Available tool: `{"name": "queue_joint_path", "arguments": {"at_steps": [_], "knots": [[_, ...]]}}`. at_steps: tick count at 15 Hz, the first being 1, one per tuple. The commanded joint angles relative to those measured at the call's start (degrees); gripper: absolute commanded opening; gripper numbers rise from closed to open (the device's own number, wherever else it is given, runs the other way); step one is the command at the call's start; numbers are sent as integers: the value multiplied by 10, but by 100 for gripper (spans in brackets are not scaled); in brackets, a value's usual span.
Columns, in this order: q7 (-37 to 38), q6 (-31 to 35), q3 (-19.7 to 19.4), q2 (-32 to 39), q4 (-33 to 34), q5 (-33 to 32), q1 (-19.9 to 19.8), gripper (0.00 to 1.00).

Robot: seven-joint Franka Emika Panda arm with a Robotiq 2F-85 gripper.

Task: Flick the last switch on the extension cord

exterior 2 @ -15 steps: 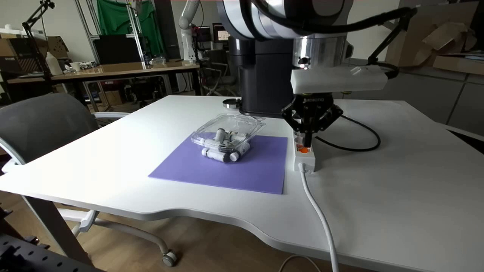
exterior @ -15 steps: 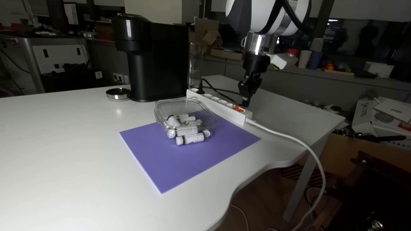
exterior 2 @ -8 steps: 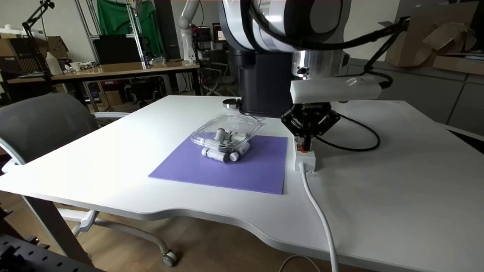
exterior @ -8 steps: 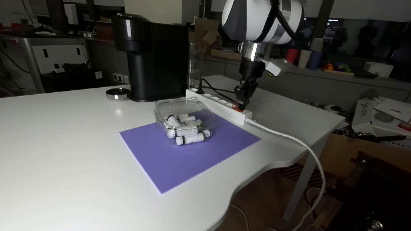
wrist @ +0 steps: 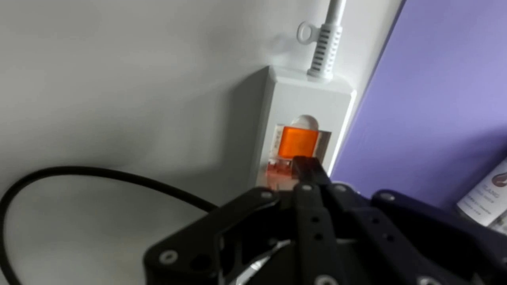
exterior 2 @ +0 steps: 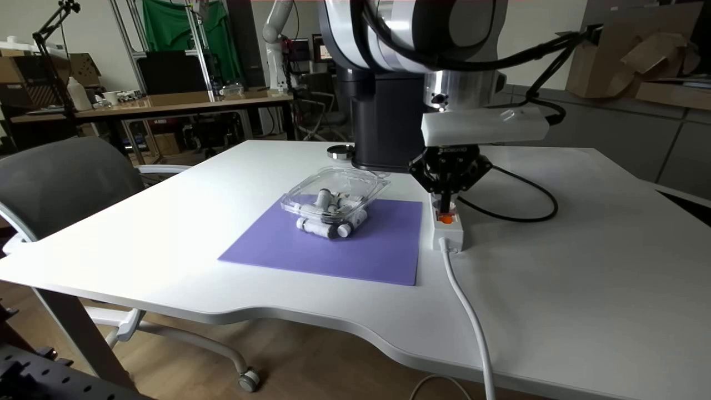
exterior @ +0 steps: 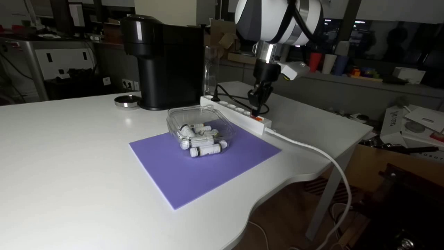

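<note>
Claw (wrist: 309, 166) drawn narrow, tips together, pointing down just beside the orange switch (wrist: 298, 142), contact unclear, extension cord (exterior: 237, 117) on the white table (exterior 2: 555, 305), beside the purple mat (exterior 2: 377, 250)

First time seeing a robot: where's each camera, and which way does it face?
In an exterior view: outside the robot, higher than the table, facing across it toward the black machine; arm and tool show.
In an exterior view: outside the robot, on the white cable side, facing along the extension cord; arm and tool show.
Wrist view: on the arm, facing down at the orange switch; the tool shows at the bottom.
Both exterior views share the black machine and purple mat.
</note>
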Motion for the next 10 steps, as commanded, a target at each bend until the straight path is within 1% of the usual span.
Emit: {"name": "queue_joint_path", "arguments": {"at_steps": [1, 7, 10], "knots": [[10, -2, 1, 11, 20, 1, -6, 0], [32, -9, -22, 19, 27, -12, 5, 0], [35, -12, -27, 23, 26, -16, 6, 0]]}}
